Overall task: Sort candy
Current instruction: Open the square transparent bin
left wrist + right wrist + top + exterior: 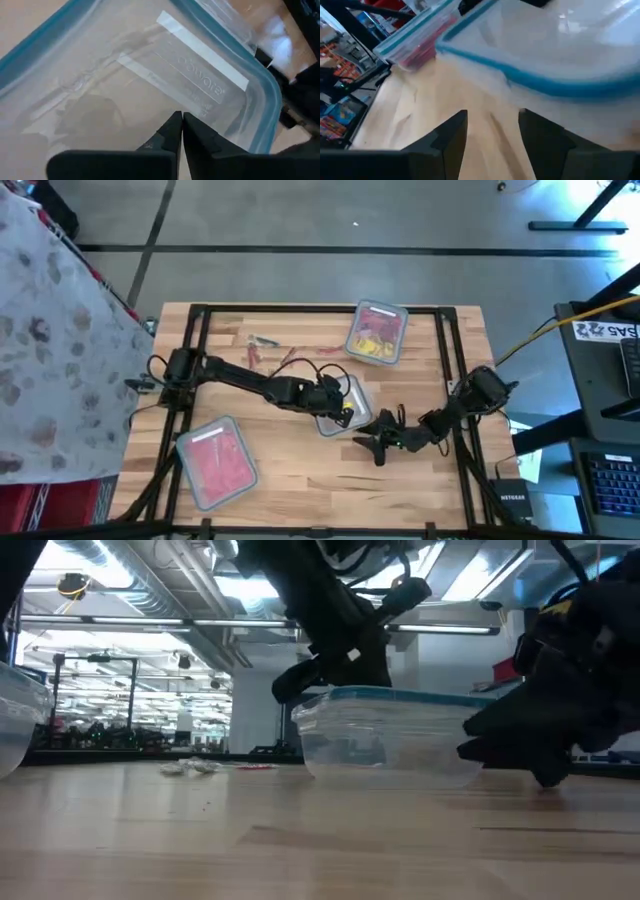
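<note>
A clear container with a blue rim (345, 408) stands mid-table; I see no candy in it. My left gripper (181, 119) is shut, its tips just above the container's closed lid, with nothing visible between them. My right gripper (490, 127) is open and low over the bare wood on the container's near-right side (378, 445). A few loose candy pieces (262, 345) lie on the table at the far left. In the low view they show as silvery (190, 768) and red (255, 766) pieces.
One container at the far edge (377, 332) holds yellow and red candy. Another at the near left (215, 462) holds red-pink candy. A black frame (300, 308) runs around the tabletop. Bare wood lies along the near edge (330, 490).
</note>
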Controlling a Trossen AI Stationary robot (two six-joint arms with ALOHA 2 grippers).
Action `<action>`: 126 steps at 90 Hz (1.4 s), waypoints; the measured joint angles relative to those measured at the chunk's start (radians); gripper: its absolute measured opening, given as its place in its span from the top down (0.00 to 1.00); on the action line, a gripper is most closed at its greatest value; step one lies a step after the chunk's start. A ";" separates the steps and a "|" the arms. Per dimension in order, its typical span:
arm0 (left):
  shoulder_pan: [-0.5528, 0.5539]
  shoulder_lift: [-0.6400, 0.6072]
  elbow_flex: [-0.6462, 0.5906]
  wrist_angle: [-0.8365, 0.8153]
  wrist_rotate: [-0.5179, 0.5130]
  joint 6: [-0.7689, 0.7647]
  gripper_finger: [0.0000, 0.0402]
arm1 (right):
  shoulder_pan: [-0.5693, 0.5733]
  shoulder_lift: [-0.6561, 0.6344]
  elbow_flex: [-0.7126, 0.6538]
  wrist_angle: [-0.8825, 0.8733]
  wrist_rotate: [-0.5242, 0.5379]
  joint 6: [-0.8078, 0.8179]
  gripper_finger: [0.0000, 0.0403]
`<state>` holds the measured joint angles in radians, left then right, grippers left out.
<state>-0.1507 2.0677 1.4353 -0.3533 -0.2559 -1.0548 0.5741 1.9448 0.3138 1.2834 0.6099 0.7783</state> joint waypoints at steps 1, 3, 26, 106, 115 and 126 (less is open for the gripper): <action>-0.002 0.003 0.000 0.001 -0.001 -0.002 1.00 | 0.001 0.003 0.004 0.001 0.000 -0.001 0.59; -0.005 0.007 0.000 0.003 -0.002 -0.006 1.00 | 0.001 0.007 0.011 0.002 0.003 -0.001 0.59; -0.028 0.028 0.004 0.023 -0.003 -0.026 1.00 | 0.005 0.016 -0.002 0.016 0.057 0.020 0.59; -0.032 0.039 0.011 -0.030 0.066 -0.073 1.00 | 0.060 0.014 -0.002 0.294 -0.249 -0.062 0.59; -0.033 0.039 0.011 -0.031 0.065 -0.073 1.00 | 0.090 -0.007 -0.004 0.295 -0.275 -0.048 0.59; -0.033 0.039 0.011 -0.030 0.065 -0.074 1.00 | 0.108 -0.041 -0.006 0.256 -0.282 -0.006 0.59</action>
<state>-0.1833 2.1067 1.4464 -0.3836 -0.1909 -1.1290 0.6825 1.9033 0.3078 1.5393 0.3283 0.7725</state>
